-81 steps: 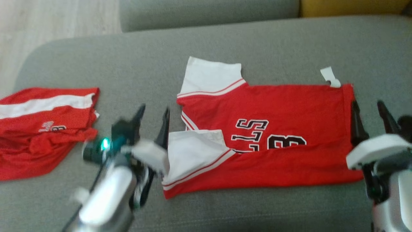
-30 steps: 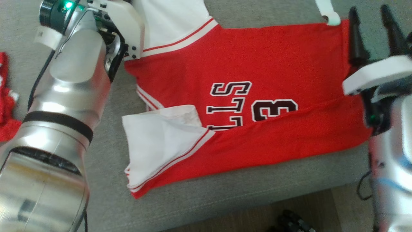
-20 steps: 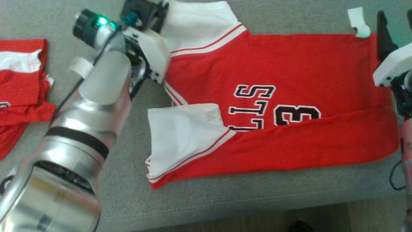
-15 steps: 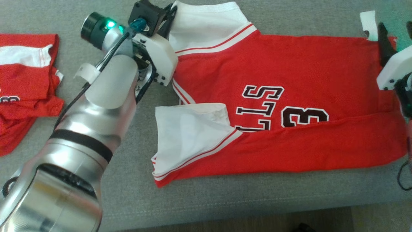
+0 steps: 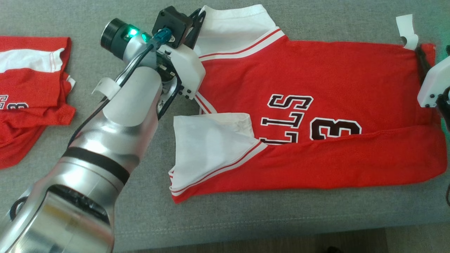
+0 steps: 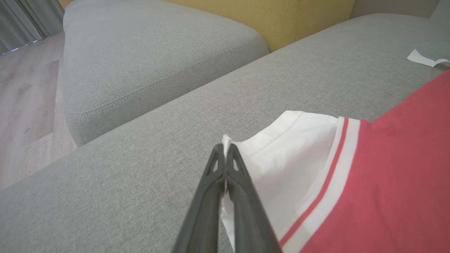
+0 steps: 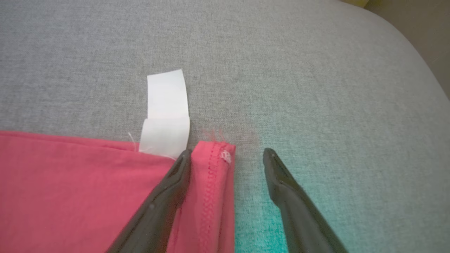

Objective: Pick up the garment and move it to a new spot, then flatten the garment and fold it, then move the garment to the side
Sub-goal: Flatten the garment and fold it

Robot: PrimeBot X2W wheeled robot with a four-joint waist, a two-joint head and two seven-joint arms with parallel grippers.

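The garment (image 5: 316, 80) is a red jersey with white sleeves and black lettering, lying mostly flat on the grey sofa cushion (image 5: 246, 218), its near edge folded over. My left gripper (image 5: 199, 13) is shut on the outer corner of the far white sleeve (image 6: 291, 158). In the left wrist view, white cloth shows pinched between the fingers (image 6: 225, 165). My right gripper (image 7: 226, 154) stands open at the far hem corner (image 7: 214, 182): one finger rests on the red cloth and the other on the bare cushion. A white label (image 7: 165, 116) sticks out beside it.
A second red and white garment (image 5: 28, 91) lies bunched at the cushion's left end. Another grey cushion (image 6: 140, 52), a yellow cushion (image 6: 281, 17) and a wooden floor (image 6: 24, 105) lie beyond the sleeve. The cushion's front edge (image 5: 263, 239) runs close below the jersey.
The head camera has shifted. My left arm has gone from beside the near sleeve to the far sleeve and shut on its corner. The right gripper has stayed open at the hem.
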